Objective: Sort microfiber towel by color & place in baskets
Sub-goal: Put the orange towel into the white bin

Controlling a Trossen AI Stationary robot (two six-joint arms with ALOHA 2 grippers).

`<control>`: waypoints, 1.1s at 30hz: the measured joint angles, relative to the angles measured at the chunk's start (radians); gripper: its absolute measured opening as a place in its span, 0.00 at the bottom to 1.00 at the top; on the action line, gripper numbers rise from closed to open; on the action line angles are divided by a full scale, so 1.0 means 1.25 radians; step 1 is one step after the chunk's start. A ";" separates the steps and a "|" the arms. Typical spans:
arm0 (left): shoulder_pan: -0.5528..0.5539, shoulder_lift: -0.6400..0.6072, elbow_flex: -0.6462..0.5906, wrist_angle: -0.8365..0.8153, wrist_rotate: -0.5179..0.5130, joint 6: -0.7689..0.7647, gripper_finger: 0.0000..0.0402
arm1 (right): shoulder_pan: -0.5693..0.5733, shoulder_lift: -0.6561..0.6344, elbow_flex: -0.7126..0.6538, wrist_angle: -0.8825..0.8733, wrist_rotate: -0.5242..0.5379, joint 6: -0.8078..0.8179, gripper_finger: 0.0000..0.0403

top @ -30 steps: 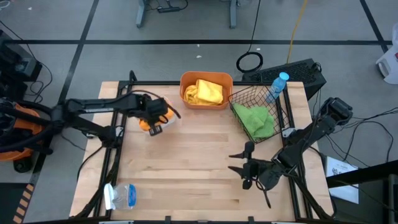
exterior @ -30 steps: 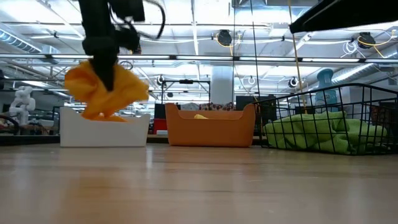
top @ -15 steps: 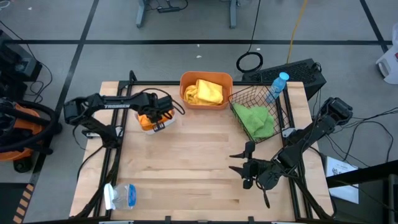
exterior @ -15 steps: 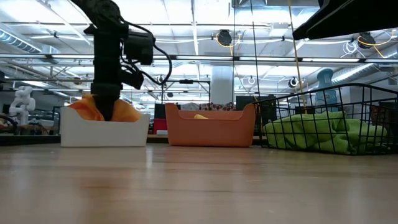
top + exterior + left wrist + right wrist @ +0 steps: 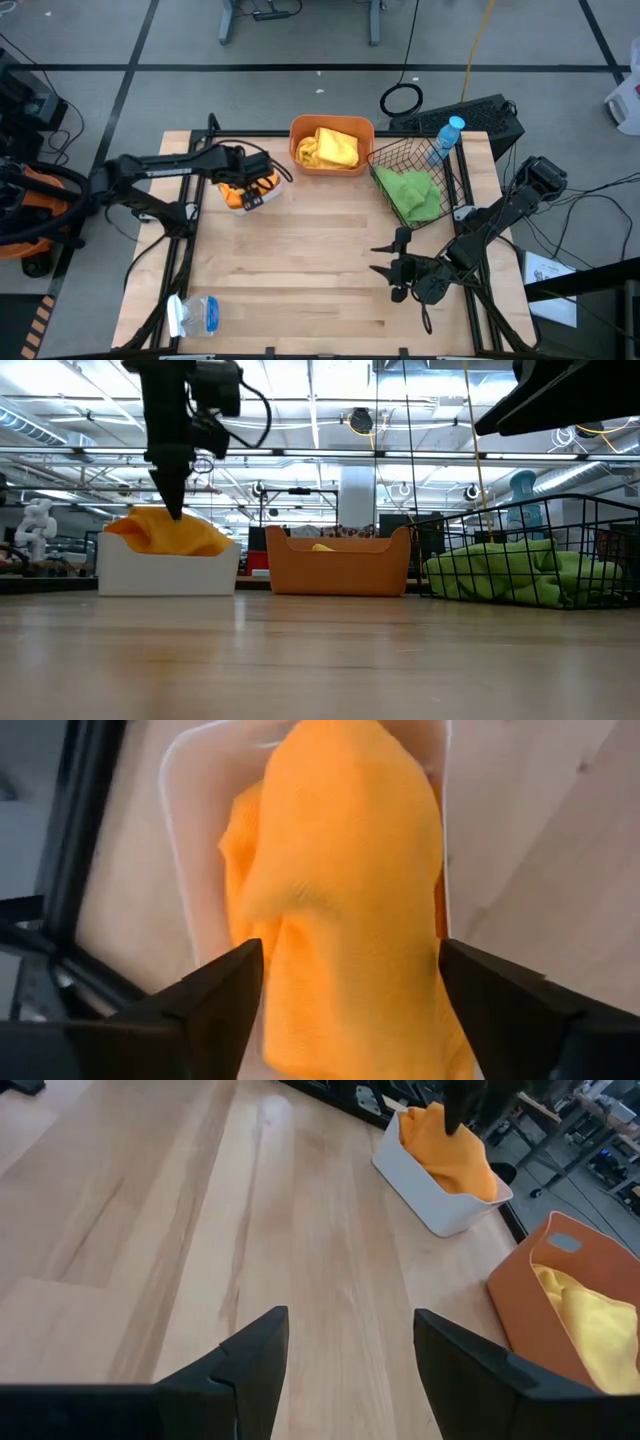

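— 3 baskets line the table's far side: a black wire-mesh basket (image 5: 415,180) with 1 green microfiber towel (image 5: 412,193), an orange rounded plastic tub (image 5: 331,146) with 1 yellow towel (image 5: 328,148), and a smaller white plastic tray (image 5: 168,569) with 1 crumpled orange towel (image 5: 345,890) heaped above its rim.

— And the 2 grippers?

— Left gripper (image 5: 345,995) hangs right over that orange towel, jaws released, spread either side. Right gripper (image 5: 385,262) waits above bare wood near the front, jaws parted, grasping nothing.

My left gripper (image 5: 345,985), fingers spread, hovers over a crumpled orange microfiber towel (image 5: 340,880) filling the shallow white plastic tray (image 5: 185,850).
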 joint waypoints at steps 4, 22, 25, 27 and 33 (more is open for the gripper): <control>-0.022 -0.036 0.034 -0.011 -0.024 0.000 0.79 | 0.000 0.000 0.000 0.000 0.003 0.000 0.51; -0.010 -0.054 -0.182 0.253 -0.026 0.048 0.05 | -0.010 0.000 0.000 0.013 0.003 -0.001 0.51; 0.017 -0.054 -0.241 0.319 -0.026 0.048 0.02 | -0.010 0.000 0.000 0.013 0.003 -0.001 0.51; 0.029 -0.054 -0.276 0.363 -0.024 0.049 0.04 | -0.010 0.000 0.000 0.013 0.002 -0.001 0.51; 0.035 -0.054 -0.297 0.384 -0.016 0.051 0.13 | -0.020 0.000 0.000 0.013 0.002 -0.001 0.51</control>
